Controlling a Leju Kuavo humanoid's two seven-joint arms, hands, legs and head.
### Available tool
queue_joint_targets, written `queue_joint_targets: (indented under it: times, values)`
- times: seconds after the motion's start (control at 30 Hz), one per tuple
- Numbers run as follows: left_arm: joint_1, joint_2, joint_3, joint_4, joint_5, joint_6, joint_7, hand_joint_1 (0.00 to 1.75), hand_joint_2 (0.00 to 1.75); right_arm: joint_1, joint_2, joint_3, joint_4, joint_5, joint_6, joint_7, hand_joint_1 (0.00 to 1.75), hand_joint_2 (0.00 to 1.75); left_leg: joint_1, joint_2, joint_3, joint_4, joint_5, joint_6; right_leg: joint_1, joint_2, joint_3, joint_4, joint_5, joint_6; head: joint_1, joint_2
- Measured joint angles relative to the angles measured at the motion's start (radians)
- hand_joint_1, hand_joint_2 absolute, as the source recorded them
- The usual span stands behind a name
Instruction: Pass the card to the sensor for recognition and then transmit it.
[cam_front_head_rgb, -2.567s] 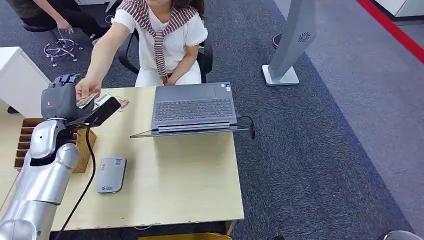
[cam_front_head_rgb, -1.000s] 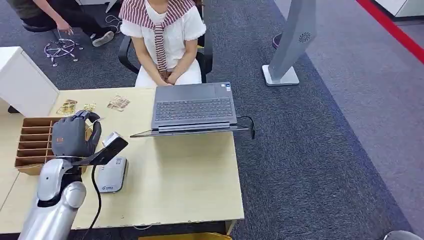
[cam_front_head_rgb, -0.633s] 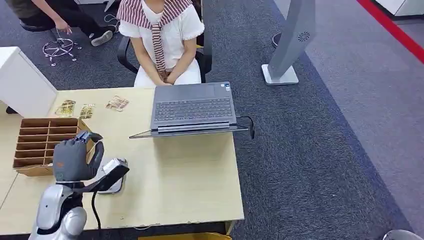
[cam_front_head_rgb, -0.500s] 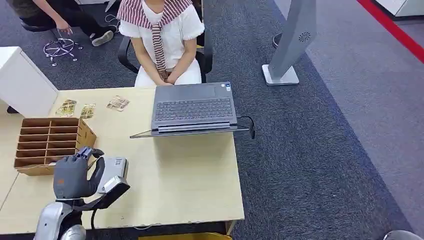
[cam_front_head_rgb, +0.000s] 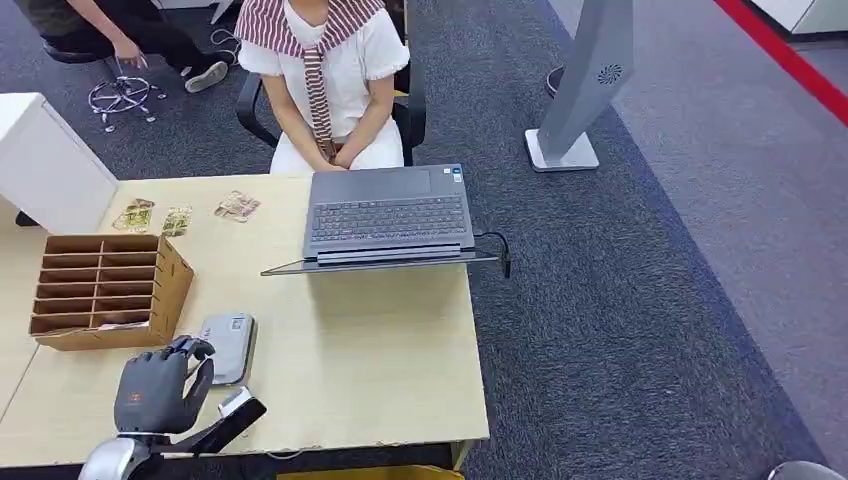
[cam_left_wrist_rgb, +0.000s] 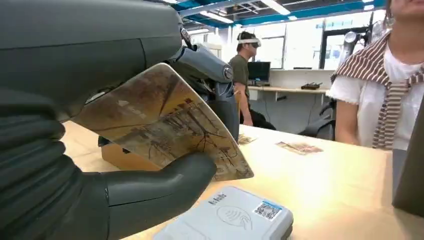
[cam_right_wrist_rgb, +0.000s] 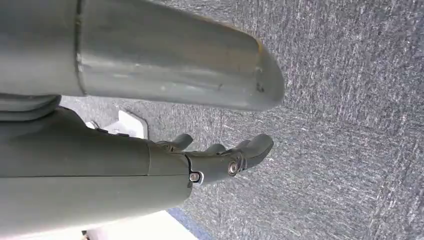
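Since the earlier frames our left hand (cam_front_head_rgb: 160, 385) has drawn back from the person's reach to the near edge of the table (cam_front_head_rgb: 380, 360), and it now sits just beside the sensor (cam_front_head_rgb: 226, 346). From the head view we see only the back of that hand; the left wrist view shows what the head view hides: the card (cam_left_wrist_rgb: 165, 127), printed with a brownish scene, pinched between the thick thumb (cam_left_wrist_rgb: 160, 182) and the fingers, tilted above the grey reader, apart from it. Going by size, we count one table, one person (cam_front_head_rgb: 325, 75) seated at the far side in a white top with a striped scarf, one open laptop (cam_front_head_rgb: 388, 218), one brown compartment box (cam_front_head_rgb: 105, 290) at the left, one flat sensor pad, and three loose cards (cam_front_head_rgb: 175, 215) lying along the far edge. A second person in a headset appears in the wrist view. Our right hand (cam_right_wrist_rgb: 220, 160) hangs over grey carpet (cam_right_wrist_rgb: 350, 125), its fingers loosely curved with nothing between them; whether they are fully apart we cannot quite tell from that turned view.
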Motion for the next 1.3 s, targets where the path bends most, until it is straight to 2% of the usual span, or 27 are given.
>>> queue_joint_targets:
  times: [0.27,0.3,0.87,1.3]
  values:
    - [-0.032,0.010,0.001,0.052,-0.067,-0.074,0.062,1.75,1.75,0.000,-0.001,0.002,0.000,0.004,0.004,0.002,0.00,0.00,0.000,0.000,0.000,0.000,0.000,0.000,0.000,0.000,0.000,0.000,0.000,0.000,0.000,0.000]
    - [-0.039,0.010,0.001,0.060,-0.070,-0.076,0.062,1.75,1.75,0.000,-0.001,0.002,0.000,0.004,0.005,0.002,0.00,1.75,0.000,0.000,0.000,0.000,0.000,0.000,0.000,0.000,0.000,0.000,0.000,0.000,0.000,0.000]
    - [-0.110,-0.004,0.001,0.111,-0.073,-0.086,0.065,1.75,1.75,-0.001,-0.002,0.002,0.000,0.006,0.021,-0.004,0.00,1.75,0.000,0.000,0.000,0.000,0.000,0.000,0.000,0.000,0.000,0.000,0.000,0.000,0.000,0.000]
    - [-0.183,-0.031,0.000,0.144,-0.079,-0.111,0.072,1.75,1.75,-0.001,-0.002,0.005,0.000,0.006,0.024,-0.023,0.00,1.75,0.000,0.000,0.001,0.000,0.001,0.000,0.000,0.000,0.000,0.000,0.002,0.000,0.000,0.000]
